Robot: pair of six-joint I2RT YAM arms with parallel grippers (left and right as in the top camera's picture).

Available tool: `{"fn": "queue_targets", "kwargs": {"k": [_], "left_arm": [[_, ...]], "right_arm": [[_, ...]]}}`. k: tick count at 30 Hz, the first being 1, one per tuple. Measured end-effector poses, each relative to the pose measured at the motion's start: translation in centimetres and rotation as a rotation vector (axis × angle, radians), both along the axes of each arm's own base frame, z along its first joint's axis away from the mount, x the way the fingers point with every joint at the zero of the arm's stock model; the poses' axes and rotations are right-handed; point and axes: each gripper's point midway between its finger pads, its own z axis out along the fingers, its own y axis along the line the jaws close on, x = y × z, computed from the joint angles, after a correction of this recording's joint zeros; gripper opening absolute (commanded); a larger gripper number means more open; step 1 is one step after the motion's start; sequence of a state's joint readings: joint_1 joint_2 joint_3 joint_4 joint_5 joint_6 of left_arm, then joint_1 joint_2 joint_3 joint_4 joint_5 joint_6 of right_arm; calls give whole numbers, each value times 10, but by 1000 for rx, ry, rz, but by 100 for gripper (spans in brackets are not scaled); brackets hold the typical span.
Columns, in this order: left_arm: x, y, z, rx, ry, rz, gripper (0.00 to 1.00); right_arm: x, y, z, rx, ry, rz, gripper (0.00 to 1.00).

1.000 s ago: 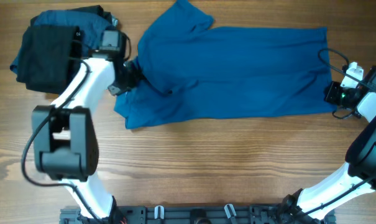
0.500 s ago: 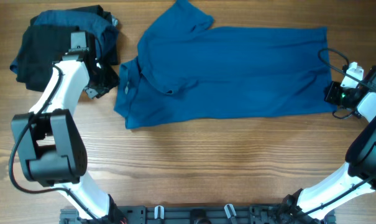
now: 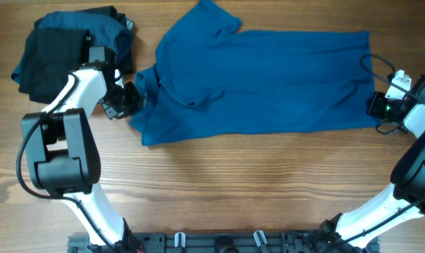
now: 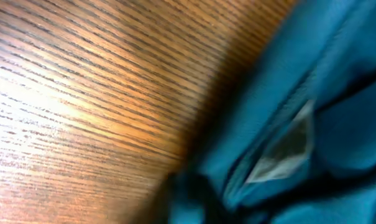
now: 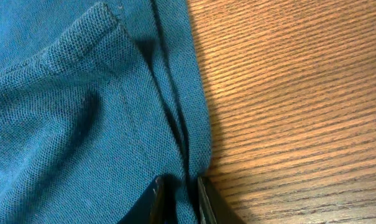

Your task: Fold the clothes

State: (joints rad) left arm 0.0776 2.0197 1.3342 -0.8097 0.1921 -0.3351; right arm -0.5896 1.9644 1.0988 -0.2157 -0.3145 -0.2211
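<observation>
Overhead: the blue shirt (image 3: 268, 77) lies spread across the table (image 3: 233, 183), collar end left, hem right. A pile of dark clothes (image 3: 57, 53) sits at the far left. The left gripper (image 3: 128, 102) is clenched at the collar edge, and the right gripper (image 3: 376, 105) is at the hem.

Left wrist: the view is blurred. A pale label (image 4: 286, 149) shows inside the collar, its writing unreadable. Whether cloth is held cannot be told.

Right wrist: the fingers (image 5: 155, 198) pinch the hem's folded edge.

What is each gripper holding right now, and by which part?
The right gripper pinches the blue polo shirt by its hem edge. The left gripper is shut at the collar end; whether it grips fabric cannot be told.
</observation>
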Motion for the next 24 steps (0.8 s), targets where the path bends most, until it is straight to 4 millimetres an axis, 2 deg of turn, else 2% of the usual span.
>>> {"fn": "queue_targets", "kwargs": {"k": [2, 4, 8, 9, 13, 14, 16, 18, 22, 23, 24], "left_arm": [[-1, 0, 0, 0, 4, -1, 4], [1, 1, 9, 4, 12, -1, 4], [17, -1, 39, 31, -65, -17, 4], [20, -9, 47, 34, -90, -35, 4], [18, -26, 40, 42, -74, -82, 4], [16, -29, 33, 47, -55, -93, 12], [12, -25, 20, 74, -17, -86, 44], [7, -14, 13, 133, 15, -71, 49], [5, -2, 13, 202, 27, -57, 47], [5, -1, 13, 208, 27, -57, 41], [5, 0, 13, 213, 27, -56, 23]], "right_arm": [[0, 0, 0, 0, 0, 0, 19], [0, 0, 0, 3, 0, -4, 19], [0, 0, 0, 6, 0, -9, 19], [0, 0, 0, 6, 0, -9, 19], [0, 0, 0, 6, 0, -9, 18], [0, 0, 0, 6, 0, -9, 19], [0, 0, 0, 6, 0, -9, 18], [0, 0, 0, 6, 0, -9, 19], [0, 0, 0, 6, -1, -9, 18], [0, 0, 0, 6, -1, -9, 18], [0, 0, 0, 6, -1, -9, 19]]}}
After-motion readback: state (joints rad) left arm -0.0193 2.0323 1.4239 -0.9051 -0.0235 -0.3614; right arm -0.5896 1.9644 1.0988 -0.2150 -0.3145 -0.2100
